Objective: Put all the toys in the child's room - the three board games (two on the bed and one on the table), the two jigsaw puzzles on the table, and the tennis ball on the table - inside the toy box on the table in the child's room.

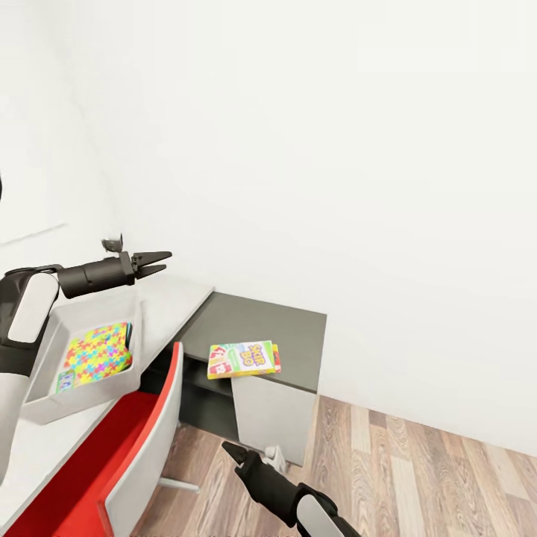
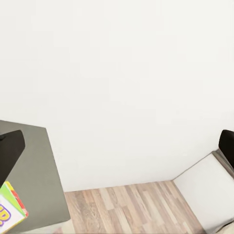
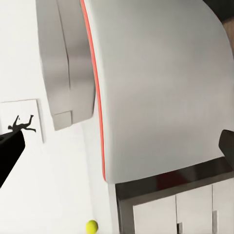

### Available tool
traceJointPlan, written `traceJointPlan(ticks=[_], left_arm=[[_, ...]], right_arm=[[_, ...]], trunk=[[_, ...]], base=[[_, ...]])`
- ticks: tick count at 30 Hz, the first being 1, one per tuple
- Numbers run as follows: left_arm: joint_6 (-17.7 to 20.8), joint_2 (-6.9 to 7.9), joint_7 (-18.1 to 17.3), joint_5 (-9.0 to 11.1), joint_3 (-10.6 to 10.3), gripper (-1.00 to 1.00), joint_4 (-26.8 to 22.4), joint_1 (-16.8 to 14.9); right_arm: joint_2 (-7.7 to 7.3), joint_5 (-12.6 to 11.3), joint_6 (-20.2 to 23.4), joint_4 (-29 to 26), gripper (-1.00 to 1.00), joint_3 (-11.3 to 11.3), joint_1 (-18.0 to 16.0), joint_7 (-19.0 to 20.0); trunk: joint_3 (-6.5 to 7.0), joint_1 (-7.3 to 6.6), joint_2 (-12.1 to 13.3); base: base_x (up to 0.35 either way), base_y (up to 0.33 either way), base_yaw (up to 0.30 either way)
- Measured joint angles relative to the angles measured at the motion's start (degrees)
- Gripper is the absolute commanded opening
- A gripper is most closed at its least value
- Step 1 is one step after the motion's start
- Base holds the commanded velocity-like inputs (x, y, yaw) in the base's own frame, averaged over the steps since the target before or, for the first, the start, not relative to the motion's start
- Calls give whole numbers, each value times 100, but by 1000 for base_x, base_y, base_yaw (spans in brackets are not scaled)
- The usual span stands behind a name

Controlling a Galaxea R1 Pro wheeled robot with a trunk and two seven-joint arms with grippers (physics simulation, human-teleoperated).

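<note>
Yellow-green flat board game box (image 1: pixel 244 359) sits on the dark-grey cabinet tabletop (image 1: pixel 287 321), long axis across us. We've got our right gripper (image 1: pixel 230 450) nearer, below it; both grippers' fingers spread, empty.

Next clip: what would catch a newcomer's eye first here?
The multicoloured jigsaw puzzle lying in the light grey toy box on the pale table, beneath the left gripper, its jaws open. Beside it, a yellow-green board game lies on the dark cabinet top, behind the red chair.
</note>
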Motion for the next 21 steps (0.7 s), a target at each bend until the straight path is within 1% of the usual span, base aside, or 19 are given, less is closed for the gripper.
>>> traceJointPlan(ticks=[8, 12, 16, 21], left_arm=[[0, -8, 0, -3, -3, 100, -7, 0], [-1, -14, 0, -3, -8, 100, -7, 1], [-1, -16, 0, -2, -7, 100, -7, 1], [-1, -16, 0, -1, -3, 100, -7, 1]], right_arm=[[0, 0, -6, -1, 100, 3, 0, 0], [0, -1, -7, -3, 100, 4, 0, -1], [0, -2, -13, -5, 100, 4, 0, -1], [0, 0, -19, -3, 100, 5, 0, 1]], trunk=[[1, 0, 0], [2, 0, 0], [2, 0, 0], [2, 0, 0]], base=[[-13, 6, 9], [-2, -52, 38], [-1, -148, 74], [0, -229, 18]])
